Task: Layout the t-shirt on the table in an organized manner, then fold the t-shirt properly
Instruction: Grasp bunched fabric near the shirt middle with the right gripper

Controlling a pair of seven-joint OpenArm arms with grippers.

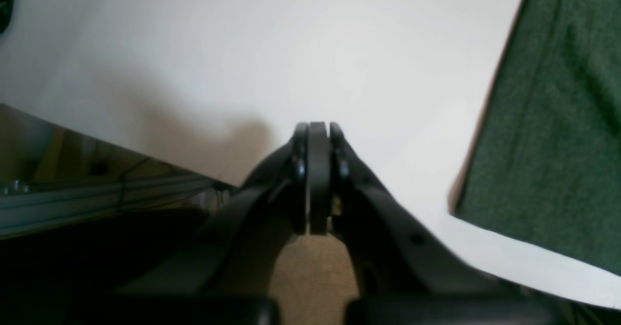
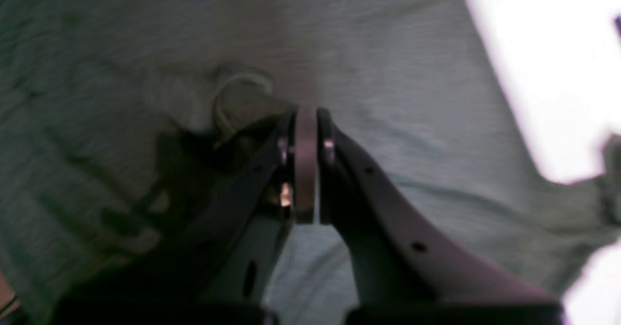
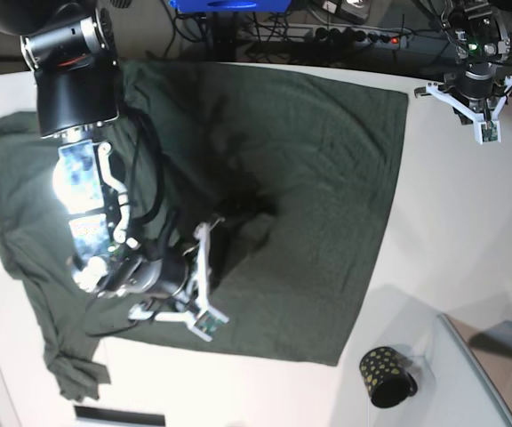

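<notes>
You have the t-shirt spread mostly flat on the table, 1 sleeve still bunched and no fold made, with the right gripper closed and holding up a bit of the fabric and the left gripper closed and empty beside it.

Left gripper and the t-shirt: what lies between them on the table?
Only bare white table separates the shut left gripper from the t-shirt edge, as the left wrist view shows.
</notes>
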